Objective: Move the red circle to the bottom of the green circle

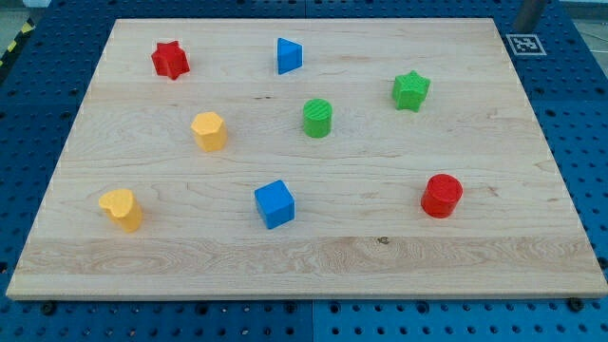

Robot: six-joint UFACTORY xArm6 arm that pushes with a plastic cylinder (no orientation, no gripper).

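My rod (528,11) shows as a short, straight, smooth dark-grey bar.

bright, even light; sharp focus; soft short shadows.

I am looking over a wooden board (313,252) lying on a blue pegboard table (579,114). A red star (170,60) and a blue triangle (289,55) are sitting near the view's top, a green star (410,90) toward the right. A yellow hexagon (209,131), a yellow heart (122,209) and a blue cube (275,203) are resting lower down.
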